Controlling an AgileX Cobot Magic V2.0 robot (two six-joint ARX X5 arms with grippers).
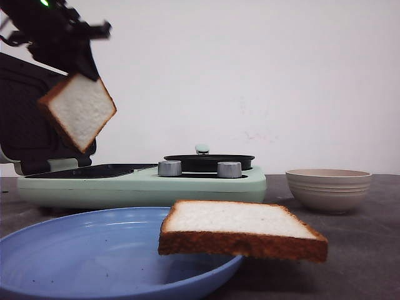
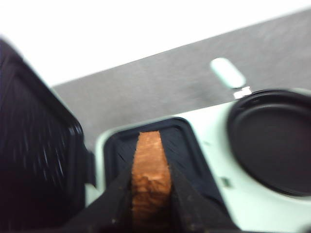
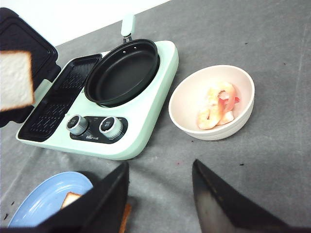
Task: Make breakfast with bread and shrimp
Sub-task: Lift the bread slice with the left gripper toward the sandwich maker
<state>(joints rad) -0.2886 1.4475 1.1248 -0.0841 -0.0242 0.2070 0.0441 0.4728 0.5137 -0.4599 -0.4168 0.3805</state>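
One slice of bread [image 1: 78, 111] hangs tilted high at the left, with my left gripper [image 1: 81, 70] shut on its top corner. In the left wrist view its brown crust [image 2: 150, 160] sits between the fingers [image 2: 114, 199], above the dark grill plate [image 2: 182, 141] of the green breakfast maker [image 1: 144, 184]. A second slice [image 1: 240, 226] lies across the right rim of the blue plate [image 1: 75, 250]. The shrimp [image 3: 217, 104] lie in a beige bowl [image 3: 194, 114]. My right gripper [image 3: 160, 167] hovers open over the grey table, near the plate [image 3: 43, 201].
The maker's grill lid [image 1: 25, 119] stands open at the far left. A black round pan [image 3: 124, 70] with a pale handle sits on the maker, and two silver knobs [image 1: 169, 168] face front. The bowl [image 1: 329, 187] stands right of the maker.
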